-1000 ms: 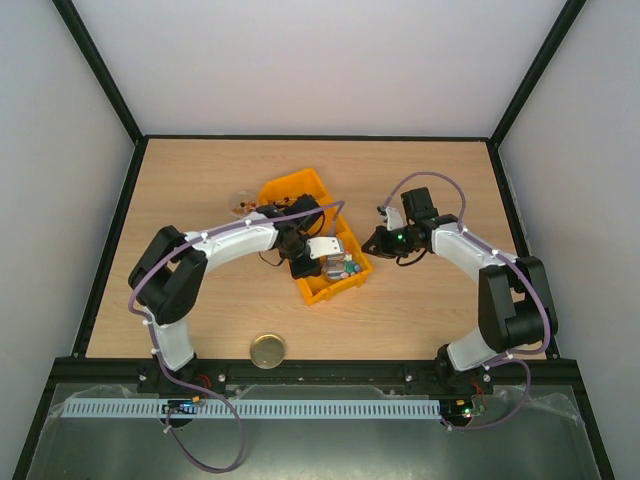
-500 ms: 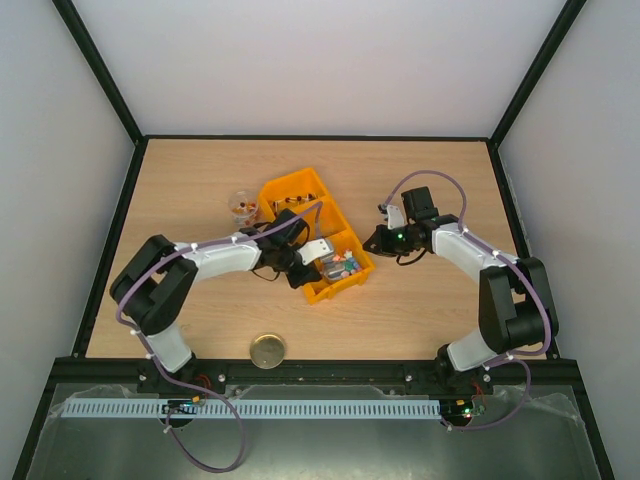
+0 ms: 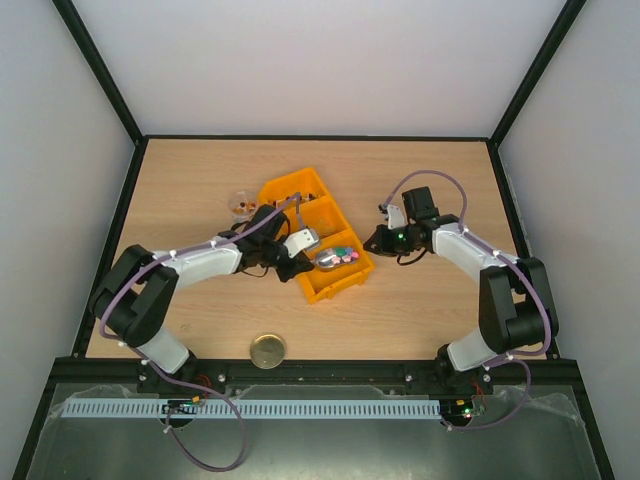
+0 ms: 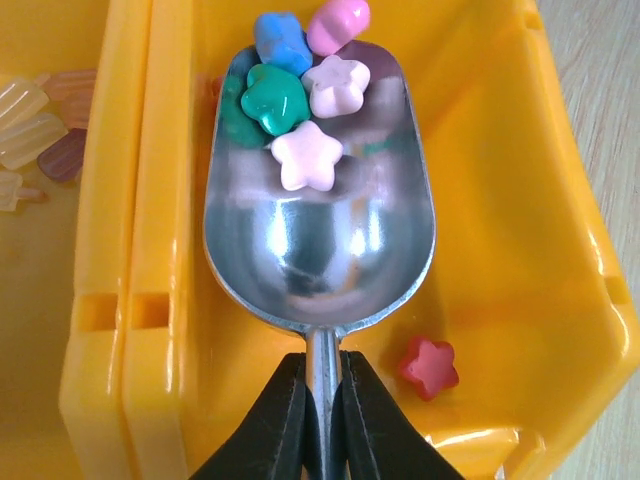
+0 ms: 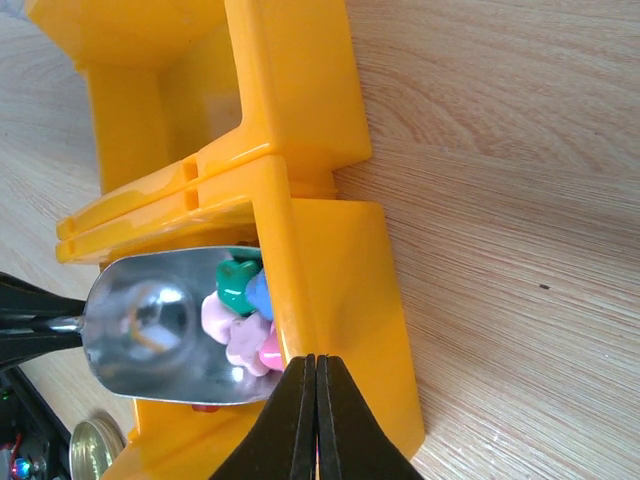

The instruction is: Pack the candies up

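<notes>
The candies [image 4: 306, 158] are small glossy lumps, several of them star-shaped: two pale pink stars, a deep green one, a blue one and a brighter pink rounded piece. All five lie bunched at the front lip of a silver metal scoop [image 4: 320, 250], whose polished bowl is otherwise bare. One red star candy [image 4: 430, 365] lies loose on the floor of the yellow bin [image 4: 500, 200], just beside the scoop's neck. In the neighbouring compartment to the left sit translucent ribbed candies [image 4: 35, 130], pale yellow and brownish.

The left gripper [image 4: 322, 368] is clamped narrow on the scoop's thin handle and holds the bowl level above the bin's end compartment. The right gripper [image 5: 310, 368] has its fingers pressed together, with the tips at the bin's outer wall; whether they pinch the wall cannot be told. The bin rests on the wooden desk [image 5: 500, 150], and a round gold lid [image 3: 267, 350] lies well apart from it near the front edge.
</notes>
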Action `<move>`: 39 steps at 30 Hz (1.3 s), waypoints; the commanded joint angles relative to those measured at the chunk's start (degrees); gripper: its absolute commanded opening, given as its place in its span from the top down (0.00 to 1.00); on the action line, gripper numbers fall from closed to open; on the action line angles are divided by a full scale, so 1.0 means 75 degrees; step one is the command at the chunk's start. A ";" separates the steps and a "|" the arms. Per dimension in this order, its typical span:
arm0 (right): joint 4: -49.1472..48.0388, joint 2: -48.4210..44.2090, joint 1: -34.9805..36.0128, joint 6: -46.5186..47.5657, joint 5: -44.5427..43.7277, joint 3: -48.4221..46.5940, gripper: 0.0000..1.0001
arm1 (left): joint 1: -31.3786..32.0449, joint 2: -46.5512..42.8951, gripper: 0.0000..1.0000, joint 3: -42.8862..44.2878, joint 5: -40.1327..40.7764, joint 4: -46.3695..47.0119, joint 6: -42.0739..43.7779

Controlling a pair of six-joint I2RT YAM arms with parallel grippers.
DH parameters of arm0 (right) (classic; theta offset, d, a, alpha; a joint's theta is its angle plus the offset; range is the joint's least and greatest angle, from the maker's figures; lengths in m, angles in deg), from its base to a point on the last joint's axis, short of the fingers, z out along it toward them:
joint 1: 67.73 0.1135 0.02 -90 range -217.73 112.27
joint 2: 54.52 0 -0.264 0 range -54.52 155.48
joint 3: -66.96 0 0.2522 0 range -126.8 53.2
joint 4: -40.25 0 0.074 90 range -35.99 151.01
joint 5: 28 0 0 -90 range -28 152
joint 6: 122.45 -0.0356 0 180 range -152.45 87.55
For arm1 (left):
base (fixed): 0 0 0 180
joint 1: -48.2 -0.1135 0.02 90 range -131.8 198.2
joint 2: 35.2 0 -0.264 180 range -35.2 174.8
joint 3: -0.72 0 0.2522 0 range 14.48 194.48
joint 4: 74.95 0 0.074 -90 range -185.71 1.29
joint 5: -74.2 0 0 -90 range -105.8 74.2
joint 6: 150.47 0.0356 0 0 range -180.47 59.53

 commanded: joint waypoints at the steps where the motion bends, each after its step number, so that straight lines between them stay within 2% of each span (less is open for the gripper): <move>1: 0.0731 0.0030 -0.0158 0.0058 -0.0487 0.0107 0.99 | -0.0101 -0.0406 0.98 -0.0235 -0.0412 0.0423 0.0303; 21: 0.0676 -0.0039 -0.0417 0.0166 -0.0296 0.0134 0.99 | -0.0275 -0.1408 0.98 -0.1202 -0.0527 0.0767 0.0657; 28: 0.0758 -0.0283 -0.0426 0.0652 -0.0370 0.0057 0.70 | -0.0351 -0.2072 0.98 -0.1329 -0.0565 0.0763 0.0653; 34: 0.0929 -0.0265 -0.0450 0.0875 -0.0430 -0.0145 0.65 | -0.0352 -0.2836 0.98 -0.1699 -0.0367 0.1420 0.0232; 39: 0.1015 -0.0384 -0.0478 0.1070 -0.0285 -0.0183 0.54 | -0.0355 -0.3262 0.98 -0.1844 -0.0187 0.1554 0.0162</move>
